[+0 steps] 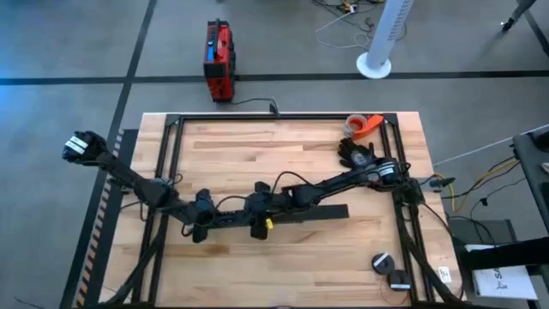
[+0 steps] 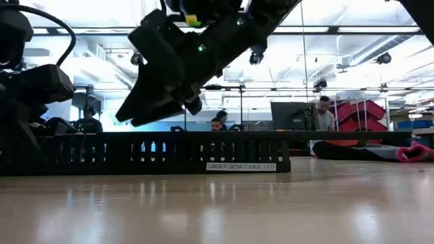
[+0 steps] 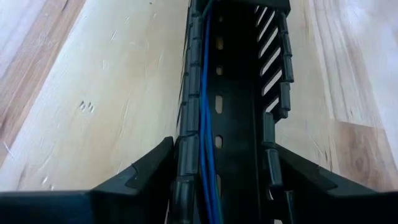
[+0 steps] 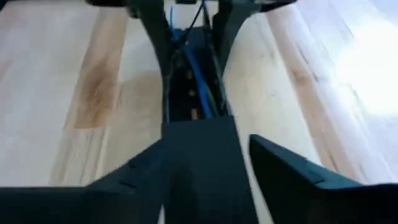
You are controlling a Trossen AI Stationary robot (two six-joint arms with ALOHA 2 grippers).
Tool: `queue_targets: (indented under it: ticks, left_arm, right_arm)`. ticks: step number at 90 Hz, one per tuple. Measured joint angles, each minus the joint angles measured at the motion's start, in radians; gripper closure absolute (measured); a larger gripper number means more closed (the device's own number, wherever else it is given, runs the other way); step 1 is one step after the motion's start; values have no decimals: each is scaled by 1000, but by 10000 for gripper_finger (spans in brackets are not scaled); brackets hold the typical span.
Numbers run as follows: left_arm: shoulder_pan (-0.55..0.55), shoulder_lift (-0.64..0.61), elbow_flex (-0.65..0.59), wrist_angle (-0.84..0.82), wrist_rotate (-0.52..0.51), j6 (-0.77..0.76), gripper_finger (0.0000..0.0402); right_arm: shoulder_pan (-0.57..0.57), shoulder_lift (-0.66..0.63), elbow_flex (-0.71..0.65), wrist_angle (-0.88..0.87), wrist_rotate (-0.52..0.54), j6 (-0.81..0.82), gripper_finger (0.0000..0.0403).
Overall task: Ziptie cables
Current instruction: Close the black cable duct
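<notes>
A black slotted rail (image 1: pixel 317 212) lies lengthwise across the middle of the wooden table. The cables (image 3: pixel 208 93), thin blue and dark wires, run inside its open channel along one wall and also show in the right wrist view (image 4: pixel 196 68). My left gripper (image 1: pixel 202 221) is at the rail's left end, shut on it. My right gripper (image 1: pixel 257 219) slants down toward the left over the rail's middle. It is open, with its fingers on either side of the rail's covered stretch (image 4: pixel 202 168). In the low view its tips (image 2: pixel 129 116) hang just above the rail's top edge (image 2: pixel 169 135). My left gripper pinches the rail between its two fingers, one on each slotted side wall (image 3: pixel 180 155), near the rail's left end. The fingers point along the rail, slanting down. The rail lies flat on the table, open side up, with the wires inside between the fingers.
A black frame (image 1: pixel 171 129) borders the tabletop. At the far right lie an orange tape roll (image 1: pixel 364 124) and a black glove (image 1: pixel 356 154). Two small black round things (image 1: pixel 390 270) sit near the front right. A red box (image 1: pixel 219 60) stands on the floor beyond. People sit far behind.
</notes>
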Motion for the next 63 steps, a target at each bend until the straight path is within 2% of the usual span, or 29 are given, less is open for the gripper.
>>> queue_targets:
  ticks: [14, 24, 37, 63]
  left_arm:
    - [0, 2, 0, 1, -1, 2, 197]
    - [0, 2, 0, 1, -2, 2, 197]
    - [0, 3, 0, 1, -2, 3, 197]
    - [0, 4, 0, 3, -4, 8, 195]
  right_arm:
    - [0, 41, 0, 20, -21, -2, 96]
    - [-1, 61, -1, 27, -26, 16, 74]
    - [-2, 63, 0, 46, -26, 16, 79]
    - [-2, 67, 0, 38, -26, 15, 125]
